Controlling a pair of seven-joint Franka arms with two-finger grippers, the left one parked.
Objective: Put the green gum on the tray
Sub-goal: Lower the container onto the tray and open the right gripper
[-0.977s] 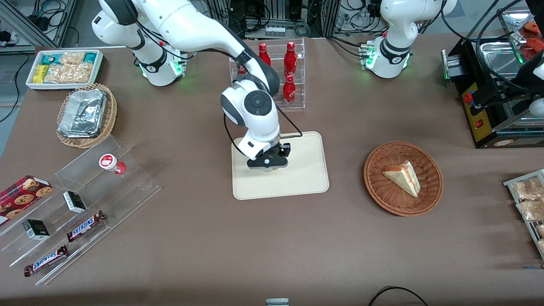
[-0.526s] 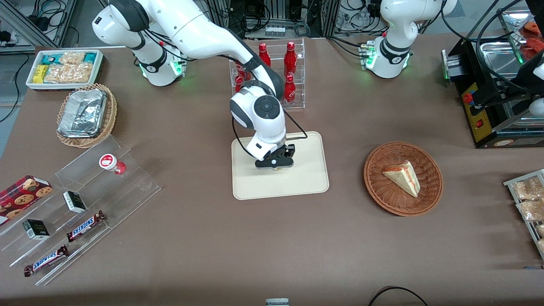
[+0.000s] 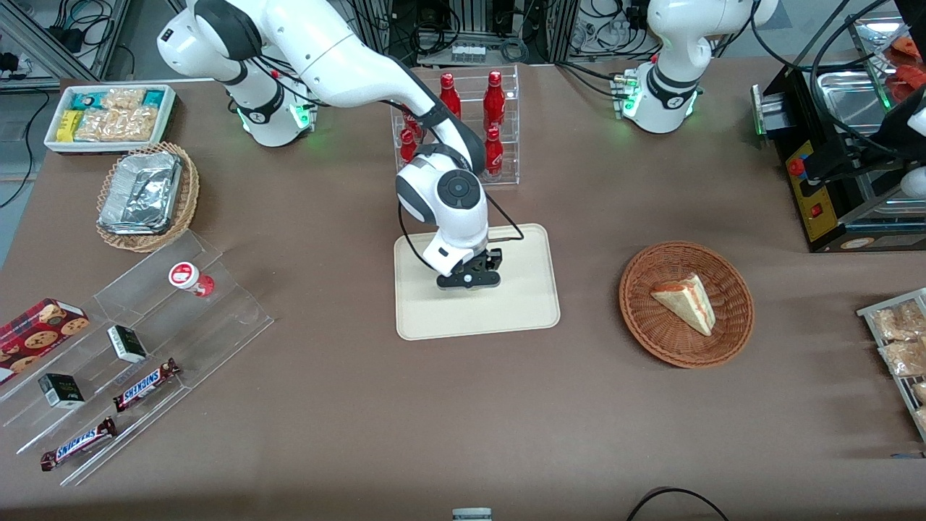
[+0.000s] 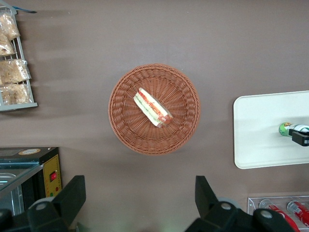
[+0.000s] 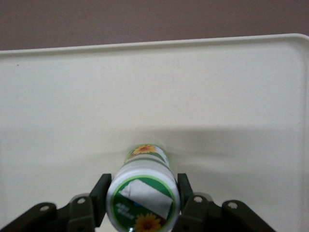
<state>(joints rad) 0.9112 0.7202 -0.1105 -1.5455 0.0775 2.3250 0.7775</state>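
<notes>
Moved since earlier: over the last second the right arm's black two-finger gripper [image 3: 469, 278] has mainly lowered over the middle of the tray, with only a little sideways travel; in the last half second it has barely shifted.

Front view, gripper: it hangs low over the middle of the large flat cream-beige rectangular plastic tray [image 3: 521, 311], and its own body hides whatever it carries.

Front view, tray: it lies at the table's centre, nearer the front camera than the clear acrylic rack of red bottles [image 3: 494, 130].

Front view, surroundings: a round brown wicker basket holding a wedge sandwich [image 3: 686, 303] sits toward the parked arm's end; a tiered clear acrylic display [image 3: 145, 340] carrying the red-bodied gum bottle with a white lid [image 3: 189, 278] sits toward the working arm's end.

Left wrist view: the small yellow-green gum bottle [image 4: 288, 128] shows above the tray [image 4: 260, 130], with a black fingertip of the gripper [image 4: 300, 137] just beside it; the basket [image 4: 154, 108] lies well apart from the tray.

Right wrist view, gripper: the two black fingers [image 5: 100, 193] press against either side of the gum bottle's [image 5: 143, 195] round white lid, pinching it.

Right wrist view, gum: the bottle is over the tray's [image 5: 154, 77] cream surface; whether its base touches cannot be told.
</notes>
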